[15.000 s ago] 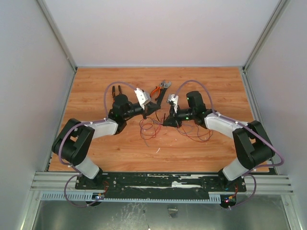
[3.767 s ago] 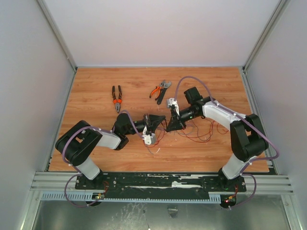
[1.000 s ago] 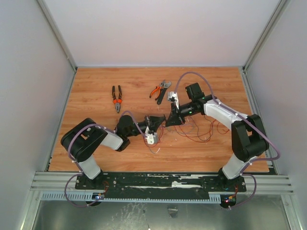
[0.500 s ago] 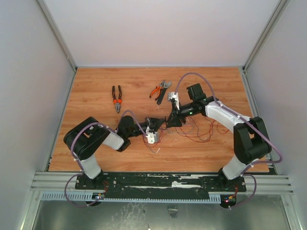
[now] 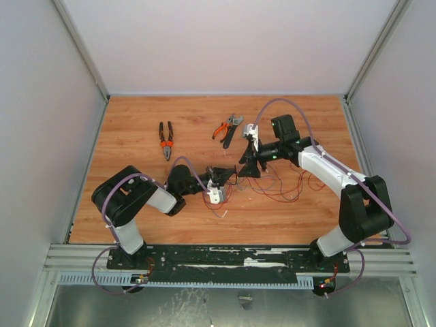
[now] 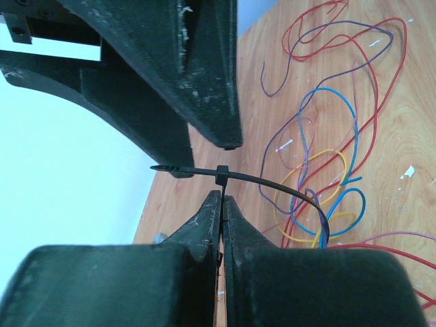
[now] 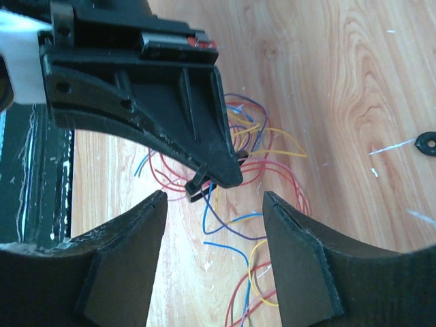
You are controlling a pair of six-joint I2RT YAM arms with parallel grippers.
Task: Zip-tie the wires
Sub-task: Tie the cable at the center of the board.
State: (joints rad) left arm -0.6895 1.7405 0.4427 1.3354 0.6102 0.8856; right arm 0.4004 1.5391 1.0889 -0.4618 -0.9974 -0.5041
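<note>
Wires [image 6: 320, 177], thin and long, in loose red, purple, blue and yellow loops, lie tangled on the wooden desk [image 5: 136, 116], about halfway between its near and far edges and somewhat toward its right edge. The thin black plastic zip tie [image 6: 221, 174] is at the left side of that tangle. Its strap curves in an arc down into the strands, its square head sits at the top of the arc, and its pointed tail sticks out straight past the head.

The left gripper [image 6: 222, 197] has its two black fingers closed on the zip tie, and its head sits right at their tips. The right gripper [image 7: 213, 196] faces it from the far right side with its fingers spread apart and nothing held between them. The left gripper's fingertip and the end of the zip tie show in the gap. From above, the two grippers meet tip to tip near the middle of the desk.

Long-nosed pliers with orange and black handles [image 5: 165, 139] lie toward the far left corner. A second orange-handled tool [image 5: 228, 128] lies near the middle of the far edge, well apart from the wires.
</note>
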